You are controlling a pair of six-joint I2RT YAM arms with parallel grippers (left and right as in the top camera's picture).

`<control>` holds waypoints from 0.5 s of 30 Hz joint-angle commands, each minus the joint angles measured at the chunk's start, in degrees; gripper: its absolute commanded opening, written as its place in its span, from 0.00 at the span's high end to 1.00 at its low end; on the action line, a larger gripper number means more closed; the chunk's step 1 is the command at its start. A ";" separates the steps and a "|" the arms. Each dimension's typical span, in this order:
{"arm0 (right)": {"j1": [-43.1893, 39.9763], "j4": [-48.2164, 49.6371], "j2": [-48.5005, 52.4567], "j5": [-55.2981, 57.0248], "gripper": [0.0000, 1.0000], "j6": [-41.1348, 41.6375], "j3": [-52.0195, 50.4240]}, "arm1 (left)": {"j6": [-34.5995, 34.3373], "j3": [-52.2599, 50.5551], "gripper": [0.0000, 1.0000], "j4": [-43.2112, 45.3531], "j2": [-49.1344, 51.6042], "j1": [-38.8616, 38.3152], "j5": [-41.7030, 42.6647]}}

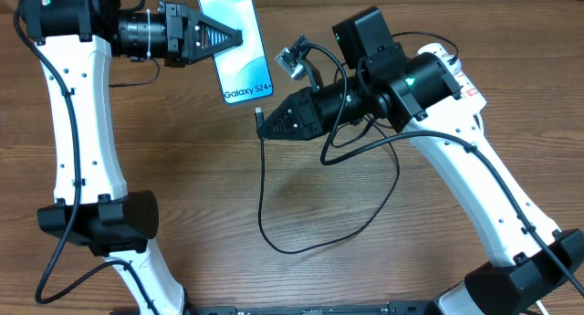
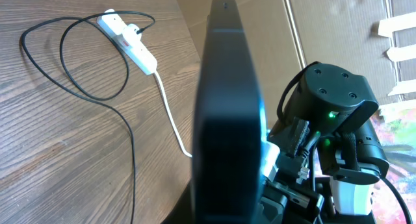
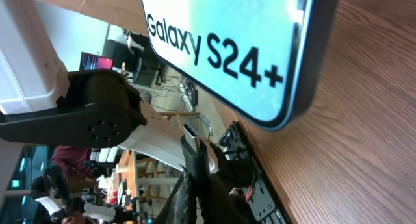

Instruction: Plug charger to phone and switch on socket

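Lining up the plug with the port looks like the step in hand. The left gripper (image 1: 219,36) is clamped on the phone (image 1: 239,73), holding it above the table (image 1: 365,251) at about 12 o'clock in the overhead view, screen up. The right gripper (image 1: 269,125) is pinched tight on the charger (image 1: 263,205) just behind its plug tip (image 3: 193,136). That tip sits near the phone's lower end, at about 5 o'clock from it, and is not touching.

To do this well, I judge that the tip should first be brought square to the short bottom edge, since it stands off to one side in the right wrist view. The port itself cannot be seen, so the metal tongue should be centred on that edge before it is pushed straight along the phone's length. The push should be slow, with the left arm bracing. The slack loop of cable toward 6 o'clock should stay free so it does not tug the tip askew.

The power strip (image 2: 133,45) lies at about 10 o'clock in the left wrist view, with its white lead (image 2: 170,117) trailing toward 5 o'clock. The black cable reaches it, though I cannot tell whether its head is fully seated.

Dark lettering on the screen reads "Galaxy S24+". A red label on the power strip is too small to read.
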 commanded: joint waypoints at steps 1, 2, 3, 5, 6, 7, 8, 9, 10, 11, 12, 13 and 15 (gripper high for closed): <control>0.24 1.36 -0.20 -1.03 0.96 1.22 0.35 | -0.42 0.24 0.96 -0.11 -0.02 -0.15 3.67; 0.26 1.95 -0.20 -0.13 0.96 2.58 0.35 | -0.68 0.24 0.96 -0.11 -0.02 -0.22 4.09; 0.26 2.03 -0.20 0.52 0.96 3.04 0.35 | -0.81 0.24 0.96 -0.11 -0.02 -0.31 4.09; 0.26 2.03 -0.20 1.46 0.96 3.19 0.35 | -0.81 0.24 0.96 -0.11 -0.02 -0.50 4.07; 0.26 2.01 -0.20 1.86 0.96 3.19 0.33 | -0.81 0.24 0.96 -0.11 -0.02 -0.55 4.07; 0.26 2.01 -0.20 2.43 0.96 3.21 0.31 | -0.81 0.24 0.96 -0.11 -0.02 -0.57 4.09; 0.26 1.97 -0.20 3.06 0.96 3.28 0.31 | -0.85 0.24 0.96 -0.11 -0.02 -0.59 4.11; 0.26 1.88 -0.20 3.63 0.96 3.61 0.28 | -1.09 0.24 0.96 -0.11 -0.02 -0.63 4.09; 0.26 1.88 -0.20 4.26 0.96 4.31 0.28 | -1.27 0.24 0.96 -0.11 -0.02 -0.63 4.09; 0.26 1.88 -0.20 4.72 0.96 4.72 0.28 | -1.29 0.24 0.96 -0.11 -0.02 -0.63 4.09; 0.26 1.92 -0.20 4.72 0.96 4.70 0.28 | -1.27 0.24 0.96 -0.11 -0.02 -0.63 4.07; 0.26 1.92 -0.20 4.70 0.96 4.70 0.28 | -1.27 0.24 0.96 -0.11 -0.02 -0.66 4.07; 0.26 2.01 -0.20 4.68 0.96 4.72 0.28 | -1.27 0.24 0.96 -0.11 -0.02 -0.85 4.09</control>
